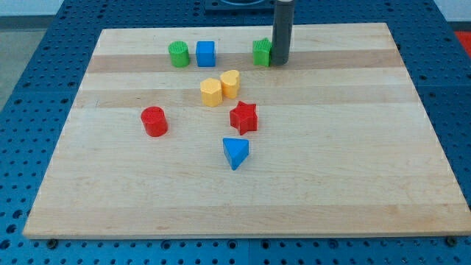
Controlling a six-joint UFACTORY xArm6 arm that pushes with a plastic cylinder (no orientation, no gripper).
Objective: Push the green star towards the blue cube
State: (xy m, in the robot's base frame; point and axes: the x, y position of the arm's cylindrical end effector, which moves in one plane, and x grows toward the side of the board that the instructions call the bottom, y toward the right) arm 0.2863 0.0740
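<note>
The green star [261,52] sits near the view's top, right of centre, partly hidden behind my rod. The blue cube [205,53] is to its left, with a gap between them. My tip [280,62] rests on the board right against the star's right side. A green cylinder [178,54] stands just left of the blue cube.
Two yellow blocks [211,92] [230,83] sit side by side below the cube. A red star [243,117] lies below them, a red cylinder [154,121] to the left, and a blue triangular block [235,152] lower down. The wooden board [353,184] lies on a blue perforated table.
</note>
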